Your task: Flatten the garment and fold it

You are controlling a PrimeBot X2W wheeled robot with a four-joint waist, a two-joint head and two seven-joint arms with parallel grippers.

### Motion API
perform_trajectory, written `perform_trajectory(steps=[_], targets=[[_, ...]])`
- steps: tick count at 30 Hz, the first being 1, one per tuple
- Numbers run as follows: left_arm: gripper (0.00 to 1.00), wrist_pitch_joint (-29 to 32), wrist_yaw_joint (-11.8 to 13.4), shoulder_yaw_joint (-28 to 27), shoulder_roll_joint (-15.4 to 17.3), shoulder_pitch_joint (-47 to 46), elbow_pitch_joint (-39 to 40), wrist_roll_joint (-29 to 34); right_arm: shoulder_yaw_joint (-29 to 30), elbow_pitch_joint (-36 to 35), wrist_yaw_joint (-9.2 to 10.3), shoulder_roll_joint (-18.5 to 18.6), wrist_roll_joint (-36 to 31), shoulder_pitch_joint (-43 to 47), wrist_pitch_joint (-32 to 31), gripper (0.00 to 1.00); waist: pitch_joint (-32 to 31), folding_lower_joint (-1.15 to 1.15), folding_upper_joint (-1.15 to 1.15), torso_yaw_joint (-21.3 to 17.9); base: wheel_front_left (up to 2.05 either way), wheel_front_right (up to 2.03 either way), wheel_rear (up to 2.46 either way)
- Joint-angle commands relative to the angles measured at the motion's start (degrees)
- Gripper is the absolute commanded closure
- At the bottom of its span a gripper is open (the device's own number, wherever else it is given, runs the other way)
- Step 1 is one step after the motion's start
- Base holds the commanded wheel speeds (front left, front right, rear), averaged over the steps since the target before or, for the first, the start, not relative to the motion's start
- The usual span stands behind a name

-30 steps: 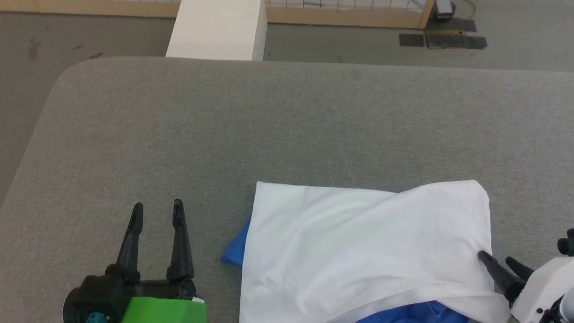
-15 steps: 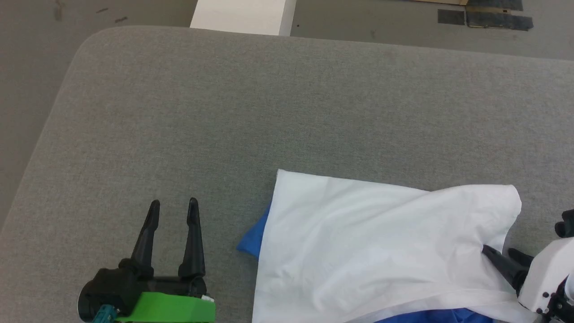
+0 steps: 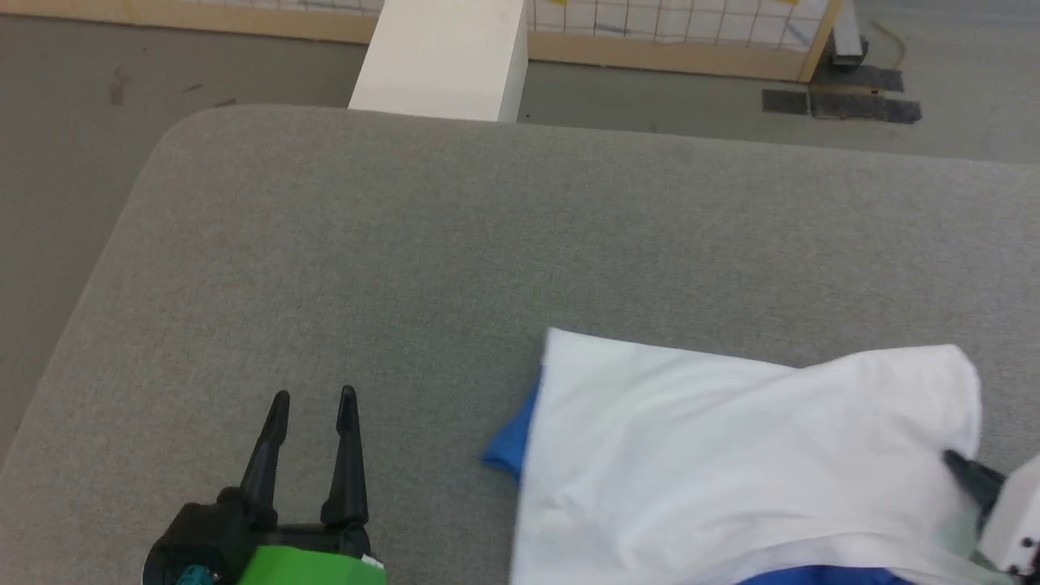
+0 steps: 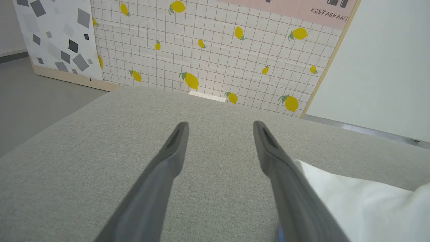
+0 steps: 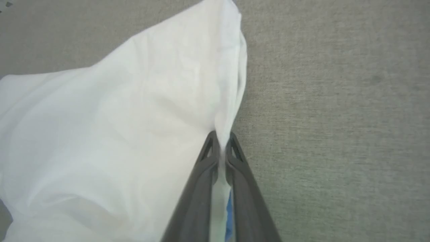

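The garment (image 3: pixel 731 455) lies partly folded on the grey padded table (image 3: pixel 487 227), white side up, with blue fabric peeking out at its left edge and along the bottom. My right gripper (image 3: pixel 959 470) is shut on the garment's right edge; the right wrist view shows white cloth (image 5: pixel 127 117) pinched between the closed fingers at the gripper (image 5: pixel 220 141), with a sliver of blue beneath. My left gripper (image 3: pixel 313 400) hovers open above the table to the left of the garment, nothing between its fingers. In the left wrist view the gripper (image 4: pixel 220 129) stands wide and the garment (image 4: pixel 362 201) lies at lower right.
A white post (image 3: pixel 443 57) stands behind the table's far edge. Beyond it runs a lemon-patterned tiled panel (image 4: pixel 215 50) on a wooden base. The table's rounded corner (image 3: pixel 175 134) lies at far left, grey floor (image 3: pixel 57 162) past it.
My right gripper has closed on the garment's right edge, which now bunches up at the fingers. The head camera has shifted, so the whole picture has moved. The left gripper stays open.
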State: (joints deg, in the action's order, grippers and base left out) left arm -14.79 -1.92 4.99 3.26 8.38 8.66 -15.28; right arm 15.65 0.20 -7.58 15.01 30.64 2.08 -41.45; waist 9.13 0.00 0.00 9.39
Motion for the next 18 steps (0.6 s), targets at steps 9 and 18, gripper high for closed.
perform_trajectory(steps=[9,18], targets=[[0.0,-0.2,-0.47,-0.58,-0.35,2.02,-0.67,-0.05,9.47,1.57,0.09,4.92,-5.2,0.47,1.54,1.0,-3.51,0.0,0.0,-2.77,0.0,0.0,0.0],[0.0,-0.2,-0.56,-0.44,-0.36,2.86,-1.46,0.66,5.23,-0.18,0.09,3.61,-4.15,-1.26,0.63,1.0,-4.97,0.0,0.0,-2.85,0.0,0.0,0.0]])
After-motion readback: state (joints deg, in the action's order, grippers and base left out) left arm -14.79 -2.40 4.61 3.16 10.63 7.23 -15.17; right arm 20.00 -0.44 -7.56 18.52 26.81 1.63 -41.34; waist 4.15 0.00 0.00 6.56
